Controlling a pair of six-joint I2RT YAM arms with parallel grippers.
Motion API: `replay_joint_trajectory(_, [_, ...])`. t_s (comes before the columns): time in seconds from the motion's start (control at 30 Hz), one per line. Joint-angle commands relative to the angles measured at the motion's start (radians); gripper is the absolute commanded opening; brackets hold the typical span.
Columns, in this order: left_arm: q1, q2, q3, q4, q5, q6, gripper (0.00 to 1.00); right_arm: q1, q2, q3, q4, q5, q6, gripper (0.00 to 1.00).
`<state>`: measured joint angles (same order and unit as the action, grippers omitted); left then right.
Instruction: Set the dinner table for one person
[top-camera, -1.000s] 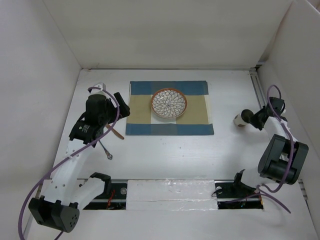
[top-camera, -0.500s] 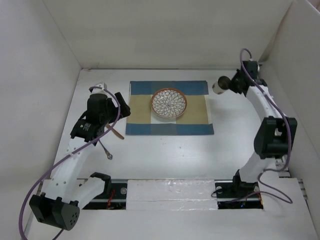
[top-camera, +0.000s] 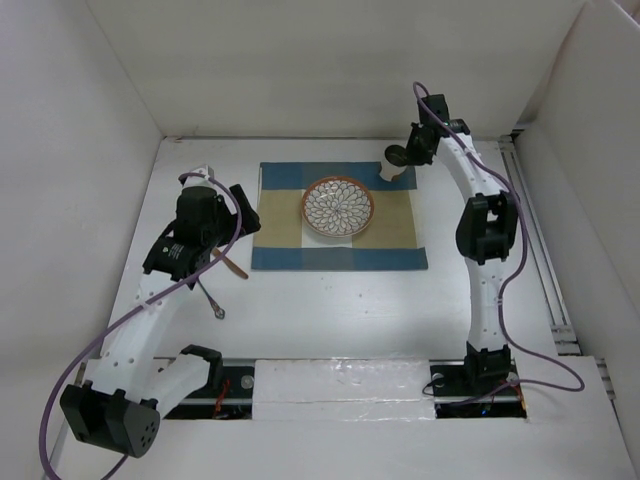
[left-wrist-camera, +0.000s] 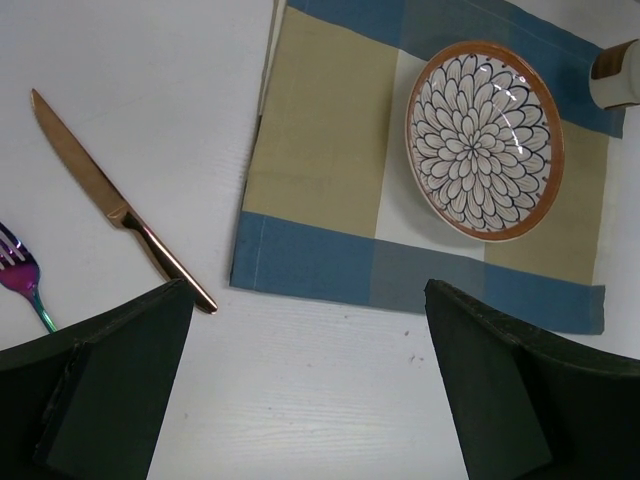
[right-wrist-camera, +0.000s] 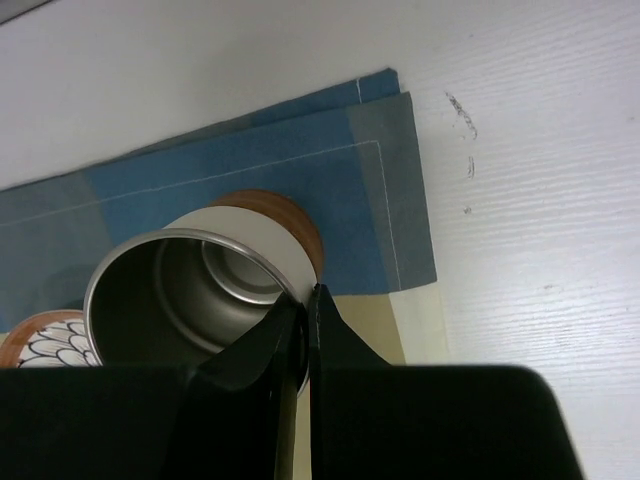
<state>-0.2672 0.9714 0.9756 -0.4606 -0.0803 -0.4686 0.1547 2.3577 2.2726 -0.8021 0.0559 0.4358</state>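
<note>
I'm running this from afar in a robot test booth in a lab, not anyone's home: plain white panels (top-camera: 330, 70) rise behind and on both sides of the checked placemat (top-camera: 285, 235), boxing in the white dinner table (top-camera: 350, 310) it lies on. Nearer me than the placemat, the left arm (top-camera: 150, 320) and right arm (top-camera: 485, 260) are bolted to a rail (top-camera: 240, 388), purple cables (top-camera: 45, 430) looping off them. The homely bits are props: a patterned plate (top-camera: 338, 207) on the placemat, a cup (top-camera: 392, 165) over its far right corner, a knife (top-camera: 232, 263) and fork (top-camera: 210, 300) off its left side.
</note>
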Motion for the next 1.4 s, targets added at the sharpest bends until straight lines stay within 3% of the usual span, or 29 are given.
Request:
replay_joint_trajectory(0.0, [-0.001, -0.003, -0.005, 0.023, -0.013, 0.013, 1.0, -0.003, 0.009, 0.131, -0.055, 0.024, -0.017, 0.0])
replay_joint_trajectory(0.53, [-0.001, -0.003, -0.005, 0.023, 0.005, 0.013, 1.0, -0.003, 0.069, 0.076, -0.011, 0.03, -0.026, 0.0])
replay_joint_trajectory(0.67, [-0.001, -0.003, -0.005, 0.023, 0.005, 0.013, 1.0, -0.003, 0.08, 0.076, -0.011, 0.03, -0.026, 0.04])
replay_joint_trajectory(0.8, [-0.001, -0.003, -0.005, 0.023, 0.005, 0.013, 1.0, -0.003, 0.08, 0.076, -0.011, 0.03, -0.026, 0.2])
replay_joint_trajectory(0.83, [-0.001, -0.003, -0.005, 0.023, 0.005, 0.013, 1.0, -0.003, 0.08, 0.076, 0.0, 0.019, -0.026, 0.31])
replay_joint_trajectory(0.93, [-0.001, -0.003, -0.005, 0.023, 0.005, 0.013, 1.0, -0.003, 0.039, 0.05, 0.023, -0.007, -0.026, 0.44])
replay_joint_trajectory(1.07, [-0.001, -0.003, -0.005, 0.023, 0.014, 0.013, 1.0, -0.003, -0.027, 0.05, 0.032, -0.016, -0.026, 0.61])
replay_joint_trajectory(1.13, [-0.001, -0.003, -0.005, 0.023, 0.014, 0.013, 1.0, -0.012, -0.063, 0.05, 0.032, -0.016, -0.026, 0.64])
replay_joint_trajectory(1.17, [-0.001, -0.003, -0.005, 0.023, 0.014, 0.013, 1.0, -0.012, -0.104, 0.05, 0.032, -0.016, -0.026, 0.78])
replay_joint_trajectory(1.2, [-0.001, -0.003, -0.005, 0.023, 0.005, 0.013, 1.0, -0.012, -0.126, 0.05, 0.032, -0.016, -0.026, 0.8])
replay_joint_trajectory(1.23, [-0.001, -0.003, -0.005, 0.023, 0.005, 0.013, 1.0, -0.012, -0.149, 0.05, 0.032, -0.007, -0.026, 0.93])
replay_joint_trajectory(1.27, [-0.001, -0.003, -0.005, 0.023, -0.004, 0.013, 1.0, -0.024, -0.196, 0.026, 0.032, -0.007, -0.026, 0.98])
replay_joint_trajectory(1.37, [-0.001, -0.003, -0.005, 0.023, -0.015, 0.004, 1.0, -0.024, -0.286, -0.04, 0.032, 0.036, -0.026, 1.0])
